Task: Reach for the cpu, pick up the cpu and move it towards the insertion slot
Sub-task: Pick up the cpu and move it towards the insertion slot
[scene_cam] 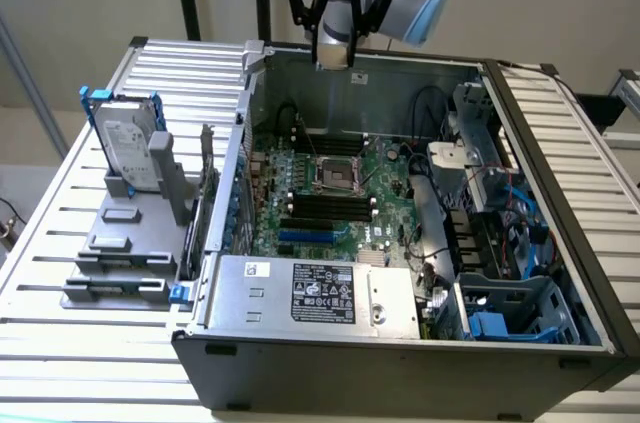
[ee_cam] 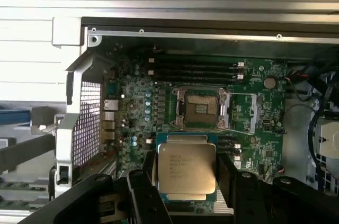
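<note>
Gripper holding the cpu above the open computer case.

Dark fingers press against two opposite edges of the cpu in the wrist view, its silver lid facing the camera, printed text on it too small to read. Beyond the chip lies the slot, a shiny metal frame around a dark centre on the green board; chip and slot are apart, with a strip of board between them. In the exterior view the gripper hangs over the case's far wall, the slot well below it. A hard drive with blue clips stands upright in a grey holder at the exterior view's left.
</note>
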{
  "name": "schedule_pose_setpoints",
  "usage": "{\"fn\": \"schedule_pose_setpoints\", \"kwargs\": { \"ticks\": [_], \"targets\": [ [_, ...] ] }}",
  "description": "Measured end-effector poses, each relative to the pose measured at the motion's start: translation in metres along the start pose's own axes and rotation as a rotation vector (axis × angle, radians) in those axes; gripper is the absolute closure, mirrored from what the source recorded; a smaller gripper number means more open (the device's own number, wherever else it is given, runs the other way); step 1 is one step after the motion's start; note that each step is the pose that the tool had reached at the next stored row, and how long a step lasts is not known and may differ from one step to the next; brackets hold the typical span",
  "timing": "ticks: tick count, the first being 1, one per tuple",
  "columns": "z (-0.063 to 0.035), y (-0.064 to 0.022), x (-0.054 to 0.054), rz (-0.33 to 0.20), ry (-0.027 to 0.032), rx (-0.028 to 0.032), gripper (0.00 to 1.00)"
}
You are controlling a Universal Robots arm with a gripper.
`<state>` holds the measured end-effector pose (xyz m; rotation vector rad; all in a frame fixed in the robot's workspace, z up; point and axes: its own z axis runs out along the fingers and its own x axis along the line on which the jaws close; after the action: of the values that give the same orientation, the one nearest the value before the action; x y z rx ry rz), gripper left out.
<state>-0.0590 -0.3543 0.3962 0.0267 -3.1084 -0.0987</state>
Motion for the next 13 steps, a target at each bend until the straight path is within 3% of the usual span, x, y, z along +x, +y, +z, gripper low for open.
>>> {"fn": "schedule_pose_setpoints", "kwargs": {
  "ticks": [3,8,13],
  "targets": [
    [0.0024,0.0071,-0.010,0.000,0.0001,0.0001,0.45],
    [0.0056,0.0116,-0.028,0.003,-0.0001,0.0000,0.45],
    [0.0067,0.0147,-0.036,0.020,-0.0012,0.0001,0.45]
  ]
}}
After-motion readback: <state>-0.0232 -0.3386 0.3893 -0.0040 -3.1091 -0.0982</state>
